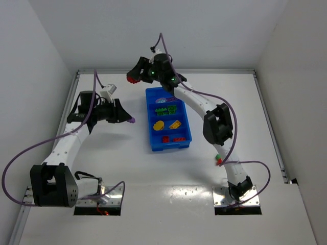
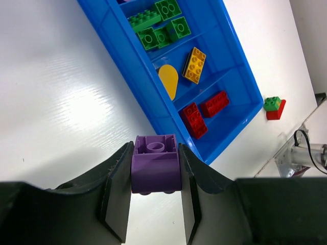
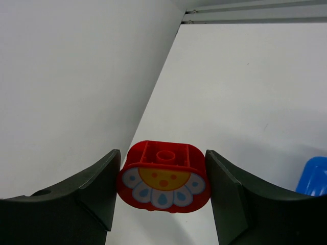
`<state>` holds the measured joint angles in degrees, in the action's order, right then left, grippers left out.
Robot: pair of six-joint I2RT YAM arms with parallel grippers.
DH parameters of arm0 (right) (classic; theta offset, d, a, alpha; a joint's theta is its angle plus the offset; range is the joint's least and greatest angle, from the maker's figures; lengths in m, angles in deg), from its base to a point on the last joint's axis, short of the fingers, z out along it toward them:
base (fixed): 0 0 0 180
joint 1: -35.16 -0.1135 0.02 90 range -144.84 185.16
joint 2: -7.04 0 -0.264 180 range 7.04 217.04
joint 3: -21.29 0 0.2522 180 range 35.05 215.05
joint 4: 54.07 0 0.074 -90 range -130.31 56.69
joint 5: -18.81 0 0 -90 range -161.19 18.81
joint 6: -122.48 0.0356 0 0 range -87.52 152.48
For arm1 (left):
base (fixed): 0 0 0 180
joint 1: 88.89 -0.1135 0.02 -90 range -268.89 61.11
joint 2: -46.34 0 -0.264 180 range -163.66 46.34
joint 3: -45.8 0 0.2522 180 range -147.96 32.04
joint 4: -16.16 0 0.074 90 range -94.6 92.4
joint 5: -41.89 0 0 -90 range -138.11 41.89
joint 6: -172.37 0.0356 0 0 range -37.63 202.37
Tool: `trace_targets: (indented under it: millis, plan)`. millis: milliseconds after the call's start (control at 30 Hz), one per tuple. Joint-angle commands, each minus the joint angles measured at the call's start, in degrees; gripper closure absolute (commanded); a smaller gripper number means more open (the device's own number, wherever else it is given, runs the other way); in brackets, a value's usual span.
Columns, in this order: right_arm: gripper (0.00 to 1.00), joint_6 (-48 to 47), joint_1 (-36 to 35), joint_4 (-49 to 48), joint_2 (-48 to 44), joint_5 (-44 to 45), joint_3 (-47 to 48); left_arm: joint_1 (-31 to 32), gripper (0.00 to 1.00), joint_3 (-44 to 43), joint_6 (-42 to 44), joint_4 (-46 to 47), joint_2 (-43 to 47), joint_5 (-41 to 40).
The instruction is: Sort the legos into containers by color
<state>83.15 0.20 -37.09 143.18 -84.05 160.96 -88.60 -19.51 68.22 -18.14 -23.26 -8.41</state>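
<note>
While the left pincer [image 2: 156, 153] holds a purple piece [image 2: 156, 171] above the tabletop [image 2: 61, 102], the blue tray [image 2: 140, 76] lies just to its right, long axis pointing away from the bases. The right pincer [image 3: 162, 155] grips a red flower piece [image 3: 163, 178] beyond the tray's far-left corner.

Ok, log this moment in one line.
left claw: purple lego held | right claw: red lego held | tray: green, yellow, red inside | green-red pair: outside tray

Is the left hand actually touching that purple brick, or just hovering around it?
Touching. The left wrist view shows the purple brick pinched in the left hand, both fingers pressed flat against its sides with no gap.
</note>
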Motion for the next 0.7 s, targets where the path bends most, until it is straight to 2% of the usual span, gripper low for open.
trace_targets:
  millis: [0,67,200,367,467,667]
  plan:
    - [1.00,-3.2,0.7,-1.6,-2.1,0.7,-1.2,-0.2,0.72,-1.2,0.8,0.1,2.1,0.5]
    - [1.00,-4.9,2.0,-1.6,-3.6,0.2,-4.3,-0.2,0.72,-2.4,0.8,0.1,2.7,0.5]
    - [1.00,-16.4,6.1,1.9,-8.5,1.1,-11.1,-0.2,0.72,-4.1,1.3,0.1,2.7,-2.0]
    - [1.00,-26.1,10.0,2.7,-18.1,3.2,-21.9,-0.2,0.72,-6.1,1.8,0.1,0.7,-2.1]
    - [1.00,-32.0,11.4,4.0,-24.7,2.0,-30.8,-0.7,0.72,-6.1,1.8,0.1,-0.8,-2.1]
    - [1.00,-44.3,12.5,5.0,-38.5,-6.0,-47.7,-0.7,0.72,-8.2,2.4,1.2,-4.4,-3.3]
